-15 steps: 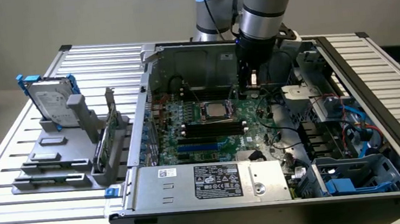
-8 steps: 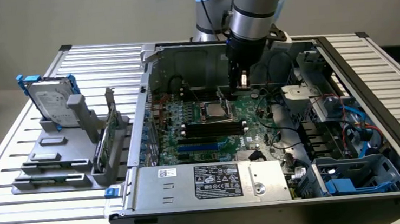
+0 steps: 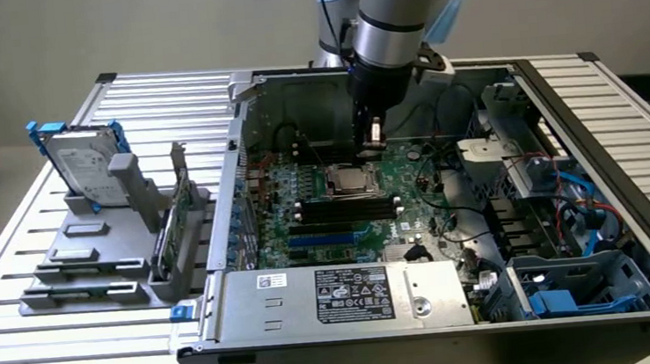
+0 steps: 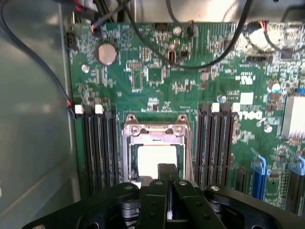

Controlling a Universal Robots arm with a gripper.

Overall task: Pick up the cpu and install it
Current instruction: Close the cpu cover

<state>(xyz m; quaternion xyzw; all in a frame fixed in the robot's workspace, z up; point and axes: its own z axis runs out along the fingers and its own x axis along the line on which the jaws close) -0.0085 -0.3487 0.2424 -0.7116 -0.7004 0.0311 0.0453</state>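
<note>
Cpu in socket, pincer just above, wrist view shows it closed, empty.

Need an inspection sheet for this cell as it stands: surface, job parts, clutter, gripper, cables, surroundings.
Surface: slatted metal table with an open PC case on it.
Job's things: cpu lies in the socket on the green motherboard.
Clutter: hard drive stands in a grey rack at the exterior view's left.
Grippers: gripper hangs over the motherboard by the socket, fingers shut, nothing seen between them.
Cables: black cables cross the motherboard; blue cables lie in the case at the exterior view's right.
Surroundings: plain wall behind the table.
</note>
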